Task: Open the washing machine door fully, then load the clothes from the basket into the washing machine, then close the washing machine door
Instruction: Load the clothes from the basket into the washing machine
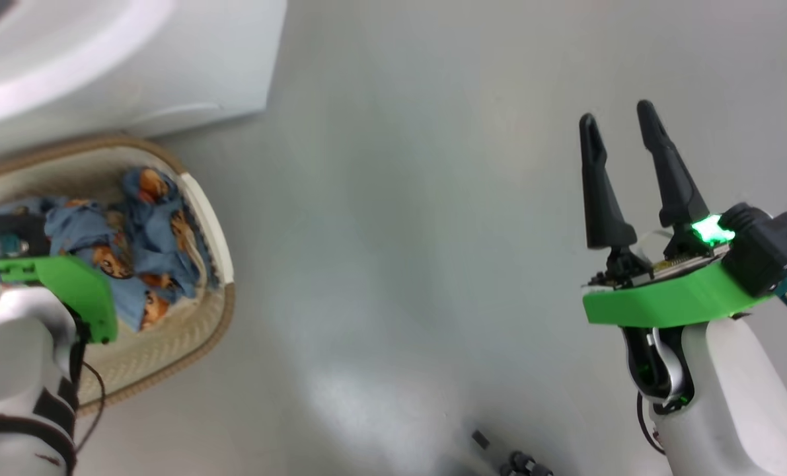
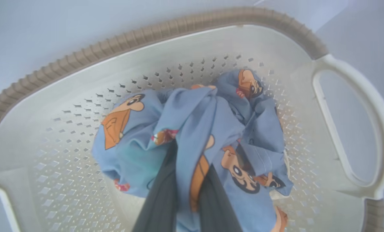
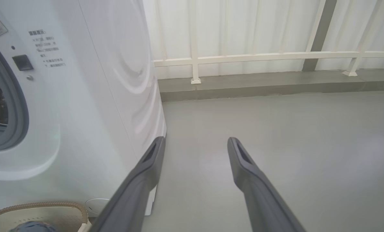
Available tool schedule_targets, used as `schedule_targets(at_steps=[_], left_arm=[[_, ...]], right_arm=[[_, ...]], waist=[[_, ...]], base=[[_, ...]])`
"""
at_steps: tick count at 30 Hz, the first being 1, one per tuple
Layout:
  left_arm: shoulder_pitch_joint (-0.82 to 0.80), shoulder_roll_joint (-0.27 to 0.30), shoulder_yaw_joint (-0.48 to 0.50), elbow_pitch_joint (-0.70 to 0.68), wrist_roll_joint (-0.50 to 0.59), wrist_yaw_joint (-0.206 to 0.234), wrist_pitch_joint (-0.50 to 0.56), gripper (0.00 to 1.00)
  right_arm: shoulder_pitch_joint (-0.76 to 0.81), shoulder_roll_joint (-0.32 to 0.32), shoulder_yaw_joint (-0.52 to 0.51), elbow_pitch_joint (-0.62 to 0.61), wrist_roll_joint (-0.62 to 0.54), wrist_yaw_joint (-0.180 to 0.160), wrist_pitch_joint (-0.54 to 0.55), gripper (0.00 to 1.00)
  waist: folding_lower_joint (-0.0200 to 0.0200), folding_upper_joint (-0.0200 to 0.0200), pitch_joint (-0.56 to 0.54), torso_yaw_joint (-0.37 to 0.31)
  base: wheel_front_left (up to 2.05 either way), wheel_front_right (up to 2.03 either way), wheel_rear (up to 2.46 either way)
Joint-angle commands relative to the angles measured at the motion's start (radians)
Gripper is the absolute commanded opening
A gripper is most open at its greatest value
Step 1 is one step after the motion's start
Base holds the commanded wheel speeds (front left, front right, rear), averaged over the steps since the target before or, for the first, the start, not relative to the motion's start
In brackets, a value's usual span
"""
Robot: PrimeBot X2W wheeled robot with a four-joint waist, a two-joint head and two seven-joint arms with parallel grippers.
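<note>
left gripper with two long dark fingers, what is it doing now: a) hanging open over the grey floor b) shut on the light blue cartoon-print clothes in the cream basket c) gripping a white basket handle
b: the left gripper is shut on a fold of the light blue clothes inside the cream perforated basket.

The basket [image 1: 175, 344] is sitting on the floor [image 1: 400, 231] just before the washing machine [image 1: 168, 59], the clothes [image 1: 149, 244] are lying in it with the left gripper [image 2: 190, 161] reaching among them, and the right gripper [image 1: 616, 112] is hanging over floor well to the basket's right.
</note>
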Motion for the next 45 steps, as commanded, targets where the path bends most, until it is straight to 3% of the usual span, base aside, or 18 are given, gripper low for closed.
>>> schedule_targets(at_steps=[1, 9, 16, 30, 45], left_arm=[[0.043, 0.021, 0.023, -0.011, -0.014, -0.005, -0.030, 0.00], [0.123, -0.031, 0.043, -0.016, -0.062, -0.034, -0.175, 0.00], [0.194, -0.062, 0.052, -0.083, -0.085, -0.046, -0.208, 0.00], [0.488, -0.144, 0.138, -0.654, -0.077, -0.039, -0.210, 0.00], [0.762, -0.206, 0.190, -1.059, -0.013, -0.021, -0.210, 0.00]], right_arm=[[0.033, -0.007, 0.011, -0.019, -0.011, 0.004, -0.008, 1.00], [0.082, -0.037, -0.006, -0.004, -0.027, 0.004, -0.008, 1.00], [0.118, -0.057, -0.009, 0.009, -0.031, 0.004, -0.008, 1.00], [0.195, -0.092, -0.055, 0.020, -0.038, 0.004, -0.008, 1.00], [0.291, -0.124, -0.080, 0.014, -0.051, 0.004, -0.008, 1.00]], waist=[[0.0001, -0.0001, -0.074, 0.027], [0.0001, -0.0001, -0.195, 0.061], [0.0001, -0.0001, -0.272, 0.076], [0.0001, -0.0001, -0.388, 0.116], [0.0001, -0.0001, -0.484, 0.155]], base=[[0.00, 0.00, 0.00], [0.00, 0.00, 0.00], [0.00, 0.00, 0.00], [0.00, 0.00, 0.00], [0.00, 0.00, 0.00]])
